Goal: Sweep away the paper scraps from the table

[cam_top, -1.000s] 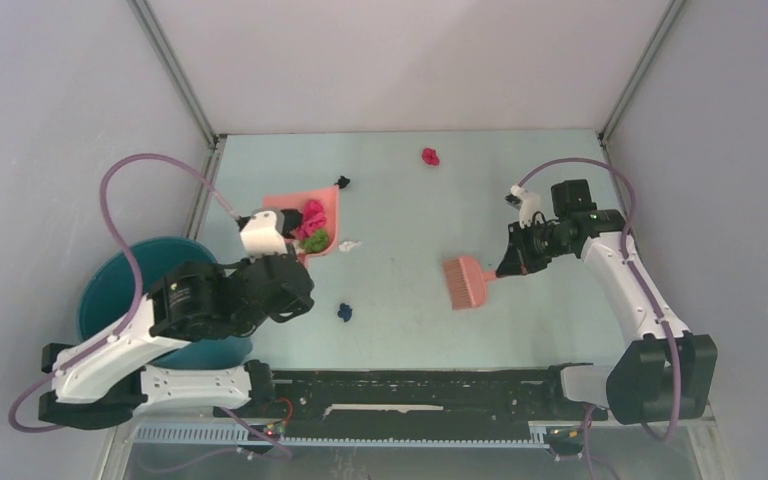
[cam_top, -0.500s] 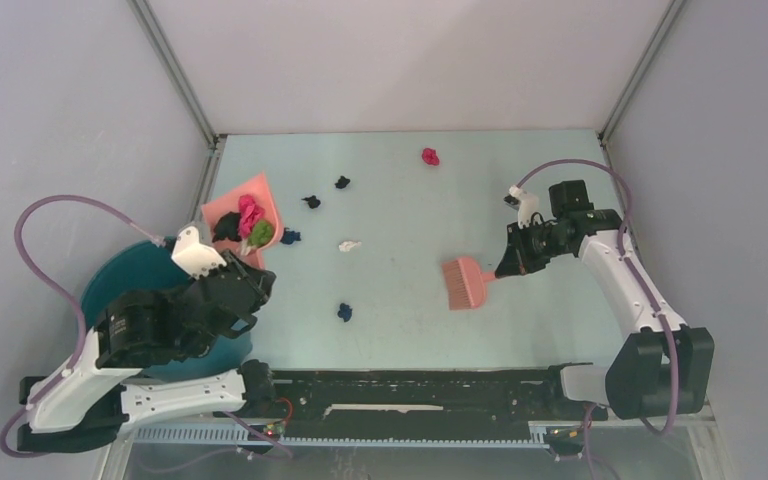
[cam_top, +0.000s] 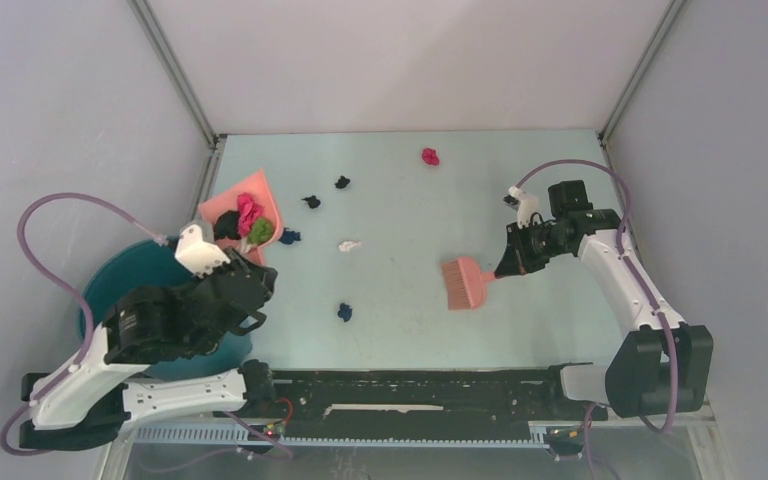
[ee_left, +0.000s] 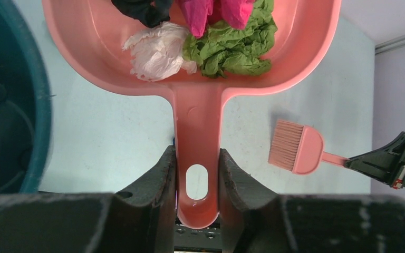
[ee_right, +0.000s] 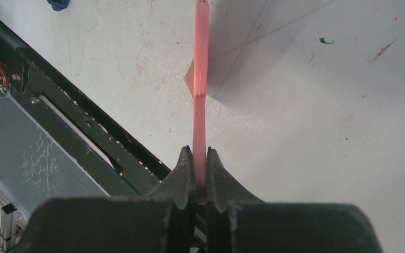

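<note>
The flat, pale mint-green table [cam_top: 410,330] with metal rail edges bears scattered crumpled wads. A magenta paper scrap [cam_top: 430,156] lies near the far edge, with a black paper scrap [cam_top: 341,183] and a second black scrap [cam_top: 311,202] to its left. A dark blue paper scrap [cam_top: 289,237] and a white paper scrap [cam_top: 349,245] lie farther in. Another dark blue scrap [cam_top: 344,312] lies closest to the arms.

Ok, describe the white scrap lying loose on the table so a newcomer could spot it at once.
On the pale green table, look between the pink dustpan on the left and the pink brush on the right. The white scrap lies there, nearer the dustpan. It is the only white wad loose on the table; those around it are black, dark blue or magenta.
</note>
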You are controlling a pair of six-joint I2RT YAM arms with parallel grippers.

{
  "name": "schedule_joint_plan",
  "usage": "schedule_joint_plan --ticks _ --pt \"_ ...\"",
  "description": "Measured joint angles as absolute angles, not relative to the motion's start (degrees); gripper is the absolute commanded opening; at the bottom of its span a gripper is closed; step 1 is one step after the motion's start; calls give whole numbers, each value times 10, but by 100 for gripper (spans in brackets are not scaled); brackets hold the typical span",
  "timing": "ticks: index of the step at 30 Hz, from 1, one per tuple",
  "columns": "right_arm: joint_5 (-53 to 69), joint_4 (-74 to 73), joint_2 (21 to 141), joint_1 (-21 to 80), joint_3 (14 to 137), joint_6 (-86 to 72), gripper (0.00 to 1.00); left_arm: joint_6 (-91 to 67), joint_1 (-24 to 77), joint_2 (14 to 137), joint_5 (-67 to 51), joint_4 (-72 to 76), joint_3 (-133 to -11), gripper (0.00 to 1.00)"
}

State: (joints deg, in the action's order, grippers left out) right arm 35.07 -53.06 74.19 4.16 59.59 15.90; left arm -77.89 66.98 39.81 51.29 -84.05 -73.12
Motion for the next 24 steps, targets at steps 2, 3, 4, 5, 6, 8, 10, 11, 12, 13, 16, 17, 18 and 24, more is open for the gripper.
schedule_joint_plan --ticks 2,3,4,5,6,8,10,11,12,13,16,17,18,24 --pt "353 -530 742 42 596 159 0 -768 670 425 513 -839 -747 0" --pt "355 -530 742 42 596 159 0 -760 670 442 513 -839 -756 0" --pt "358 -530 742 42 595 159 0 -754 670 455 513 -837 -760 0" --pt "361 -531 742 42 595 159 0 -749 670 467 513 -835 -764 0" --pt "363 -531 742 42 595 159 0 -744 670 475 513 -834 -765 0" --pt "367 -531 741 42 594 160 0 -738 670 489 513 -833 -765 0" --pt "370 -531 741 42 593 160 0 -735 670 497 516 -833 -765 0" --pt "372 -531 741 42 593 160 0 -735 670 502 522 -832 -765 0" --pt "373 -531 741 42 593 160 0 -734 670 505 527 -832 -765 0" --pt "374 -531 741 42 593 160 0 -734 669 509 534 -833 -765 0" --pt "375 -531 741 42 592 159 0 -729 660 524 559 -833 -776 0" --pt "376 -530 741 42 592 159 0 -729 656 529 569 -833 -783 0" --pt "376 -530 741 42 591 159 0 -729 652 534 579 -832 -789 0" --pt "376 -529 741 42 588 159 0 -739 627 557 641 -830 -812 0"
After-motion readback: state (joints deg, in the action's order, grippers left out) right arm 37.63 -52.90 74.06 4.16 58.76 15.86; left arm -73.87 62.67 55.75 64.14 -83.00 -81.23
